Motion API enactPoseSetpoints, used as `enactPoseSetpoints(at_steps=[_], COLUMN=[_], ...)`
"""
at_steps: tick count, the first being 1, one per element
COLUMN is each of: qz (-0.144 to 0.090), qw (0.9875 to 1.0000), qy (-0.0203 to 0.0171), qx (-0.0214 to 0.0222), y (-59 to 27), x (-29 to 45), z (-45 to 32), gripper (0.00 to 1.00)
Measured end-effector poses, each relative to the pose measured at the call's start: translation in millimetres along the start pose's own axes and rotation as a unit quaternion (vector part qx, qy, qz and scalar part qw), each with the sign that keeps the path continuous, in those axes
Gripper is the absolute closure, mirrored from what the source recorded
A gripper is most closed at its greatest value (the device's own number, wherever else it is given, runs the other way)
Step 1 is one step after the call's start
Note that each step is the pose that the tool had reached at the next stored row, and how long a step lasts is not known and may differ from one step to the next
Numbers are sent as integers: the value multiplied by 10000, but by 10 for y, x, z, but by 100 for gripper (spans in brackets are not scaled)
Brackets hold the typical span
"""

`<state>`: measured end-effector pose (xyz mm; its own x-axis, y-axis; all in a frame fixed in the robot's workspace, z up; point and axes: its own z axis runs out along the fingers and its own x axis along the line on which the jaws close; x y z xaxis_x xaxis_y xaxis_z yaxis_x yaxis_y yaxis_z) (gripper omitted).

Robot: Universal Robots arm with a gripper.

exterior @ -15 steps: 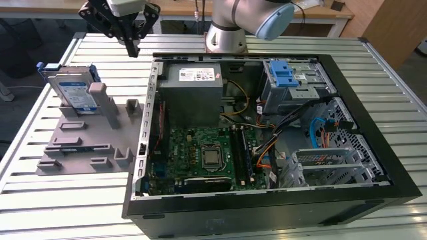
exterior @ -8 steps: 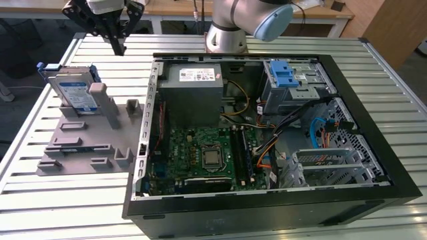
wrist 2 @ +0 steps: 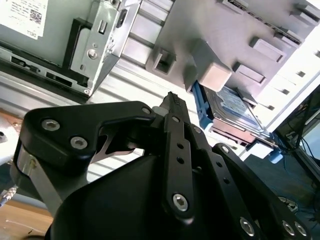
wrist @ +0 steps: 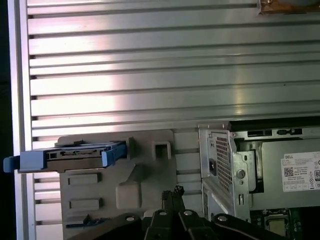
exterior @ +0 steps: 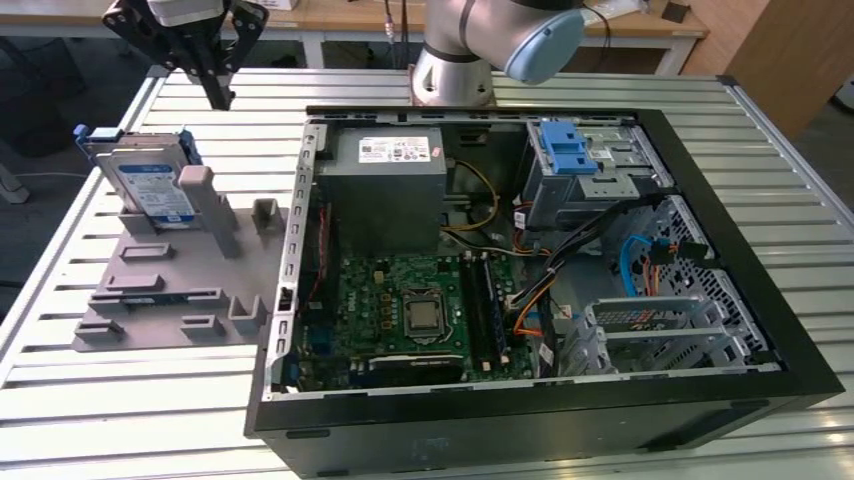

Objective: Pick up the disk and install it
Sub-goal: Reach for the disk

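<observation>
Silver slatted table (exterior: 120, 400). Grey plastic holder (exterior: 160, 290) sits on exterior view's left. Disk (exterior: 147, 185) stands in it on edge, leaning a bit. Gripper (exterior: 218, 95) hangs above disk, not touching, fingers pinched together on nothing. Disk: hard metal, likely heavy for size, smooth, breaks if dropped. Best hold: long blue-framed sides. Open computer case (exterior: 534, 425) beside holder holds grey power box (exterior: 387, 190), green board (exterior: 400, 300), drive cage (exterior: 627, 160) with blue latch (exterior: 571, 155). Cage seems free of disk.
</observation>
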<state>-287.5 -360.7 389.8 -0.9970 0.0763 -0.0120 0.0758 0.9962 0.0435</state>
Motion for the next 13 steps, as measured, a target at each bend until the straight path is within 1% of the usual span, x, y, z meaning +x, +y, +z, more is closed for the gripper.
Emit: enactPoseSetpoints(at_steps=[3, 4, 5, 9, 13], qz=[3, 4, 4, 5, 6], qw=[10000, 10000, 9999, 9999, 9999], qy=[78, 99, 110, 125, 142], qx=[5, 7, 7, 8, 10], y=[12, 15, 16, 22, 27], x=[55, 77, 106, 220, 311], z=[2, 3, 5, 12, 15], gripper=[89, 89, 89, 89, 89])
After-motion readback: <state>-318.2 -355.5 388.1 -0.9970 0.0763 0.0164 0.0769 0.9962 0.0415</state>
